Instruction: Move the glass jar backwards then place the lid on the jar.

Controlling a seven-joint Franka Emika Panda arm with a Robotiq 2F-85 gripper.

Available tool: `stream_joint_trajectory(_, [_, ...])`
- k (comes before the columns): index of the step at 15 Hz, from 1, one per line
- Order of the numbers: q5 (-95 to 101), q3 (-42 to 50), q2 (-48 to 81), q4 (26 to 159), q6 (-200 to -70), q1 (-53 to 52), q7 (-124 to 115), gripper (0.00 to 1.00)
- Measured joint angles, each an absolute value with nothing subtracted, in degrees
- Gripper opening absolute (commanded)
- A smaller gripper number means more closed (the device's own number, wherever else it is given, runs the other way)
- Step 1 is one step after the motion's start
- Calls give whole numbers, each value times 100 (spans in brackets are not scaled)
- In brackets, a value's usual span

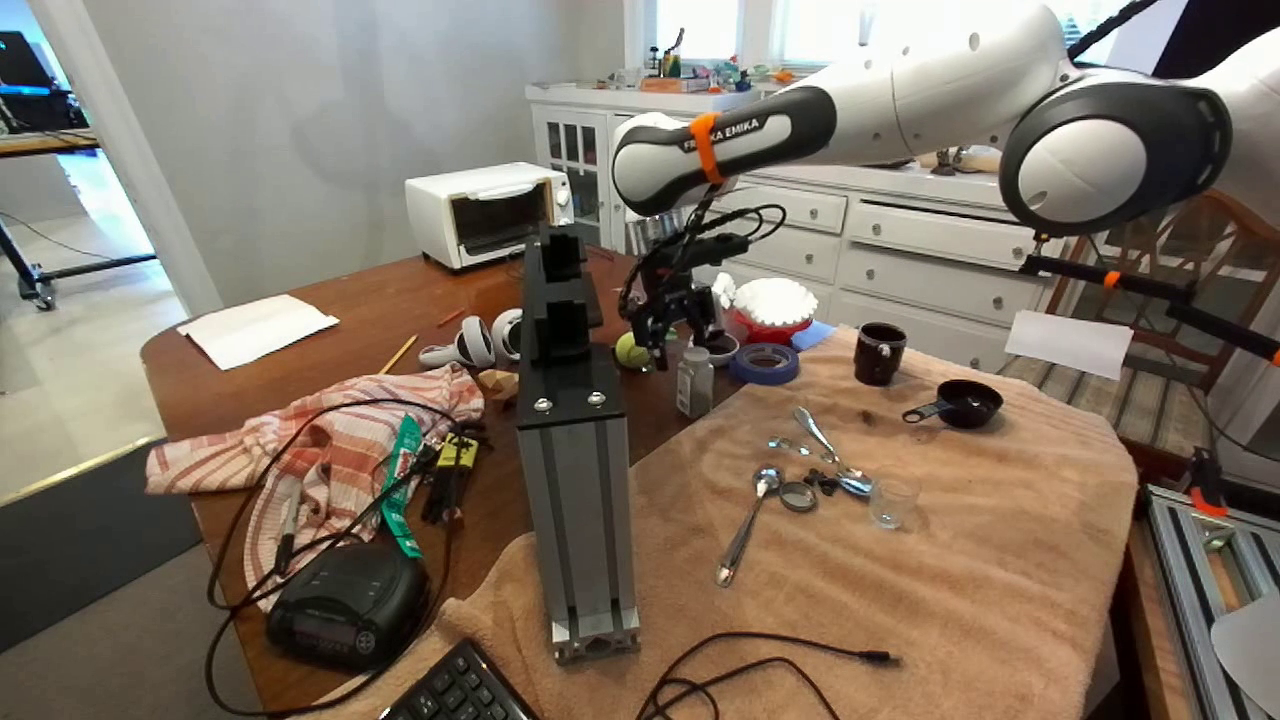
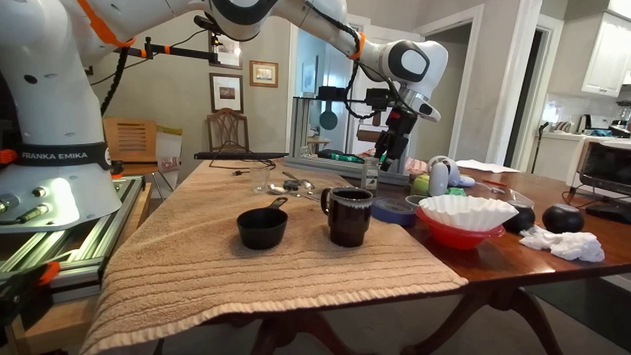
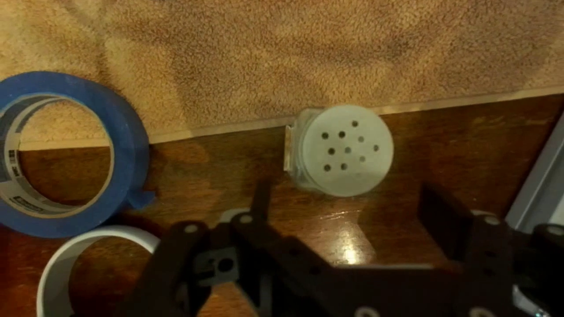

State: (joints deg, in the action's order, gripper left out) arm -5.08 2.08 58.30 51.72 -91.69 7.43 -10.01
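The glass jar (image 1: 893,500) is the clear shaker on the wooden table; it also shows in an exterior view (image 2: 260,181), upright. A small round, shallow, lid-like piece (image 1: 798,497) lies on the towel beside spoons; I cannot tell for sure that it is the lid. My gripper (image 1: 688,345) is close to the jar, over the wooden table. In the wrist view the gripper (image 3: 346,198) is open and empty. The clear shaker with a white perforated top (image 3: 348,150) stands just ahead of the fingers, apart from them.
Blue tape (image 1: 765,364) and a white ring-shaped item (image 3: 59,273) are beside the shaker. A tall metal frame (image 1: 580,500) stands close to the gripper. A dark mug (image 2: 349,217), a black measuring cup (image 2: 262,226) and a red bowl with white filters (image 2: 458,231) stand around.
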Motion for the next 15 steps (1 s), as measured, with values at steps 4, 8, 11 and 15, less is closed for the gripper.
stream_joint_trajectory(4, [-503,208,5712,4990,-8961,745,-1000,100])
stream_joint_trajectory(8, [-304,207,5143,5147,-8919,677,-357,100])
stream_joint_trajectory(11, [-91,173,4360,5738,-8920,584,449,100])
stream_joint_trajectory(15, [-75,8,3377,6700,-8926,528,1220,100])
